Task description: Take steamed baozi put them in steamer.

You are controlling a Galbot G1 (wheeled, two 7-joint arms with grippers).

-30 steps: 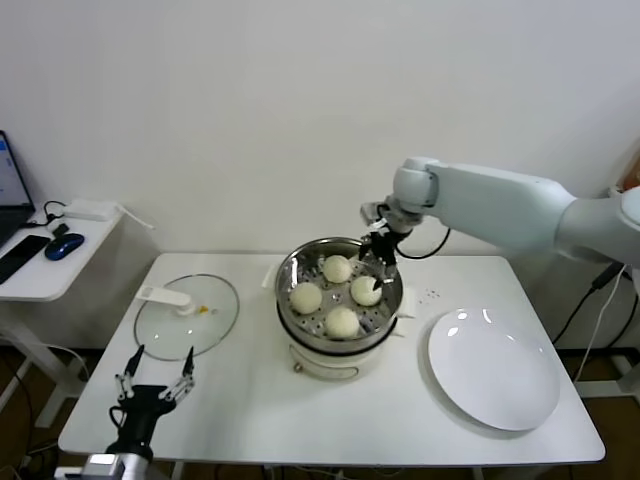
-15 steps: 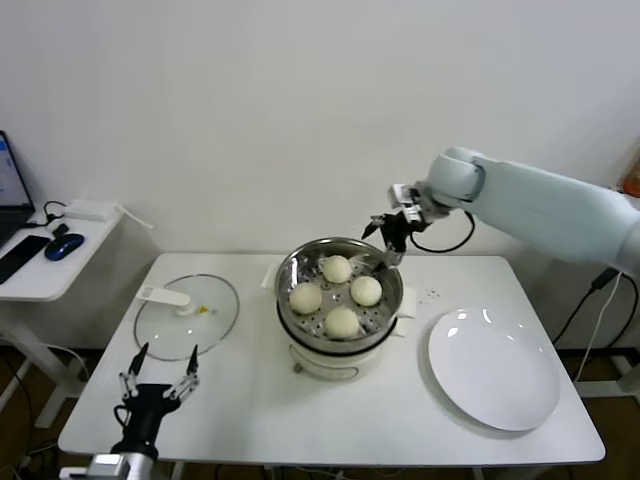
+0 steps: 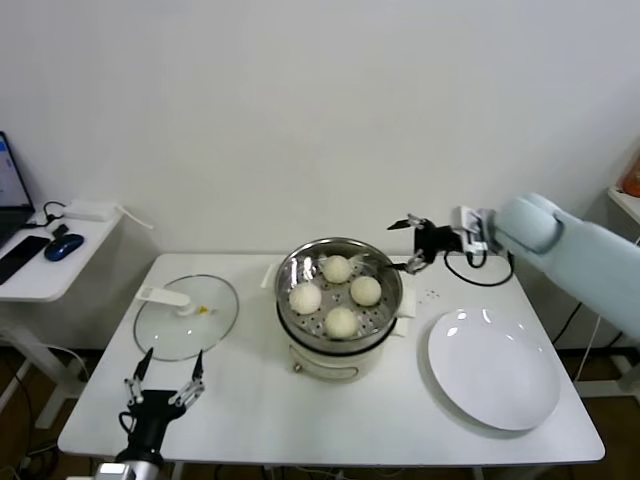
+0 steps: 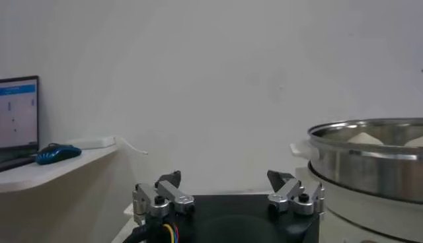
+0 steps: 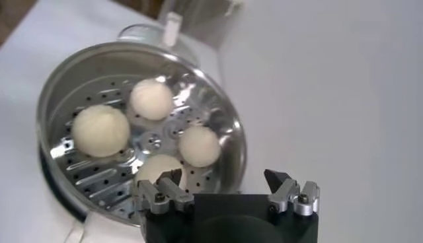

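Note:
Several steamed baozi point(image 3: 340, 294) lie in the steamer point(image 3: 290, 265), a shiny perforated steel basket on a cream pot base at the table's middle. They also show in the right wrist view point(image 5: 100, 130) inside the steamer point(image 5: 218, 105). My right gripper point(image 3: 411, 243) is open and empty, just right of the steamer's rim and above the table; it shows in its own view point(image 5: 223, 179). My left gripper point(image 3: 165, 368) is open and empty at the table's front left edge; it shows in its own view point(image 4: 225, 178), with the steamer point(image 4: 370, 155) beside it.
A flat white plate point(image 3: 494, 368) lies on the table's right. A glass lid with a white handle point(image 3: 187, 314) lies on the left. A side desk with a mouse point(image 3: 63, 245) and laptop stands far left.
My right gripper has drawn back from over the steamer to the right, past its rim, empty. My left gripper has stayed nearly in place at the front edge.

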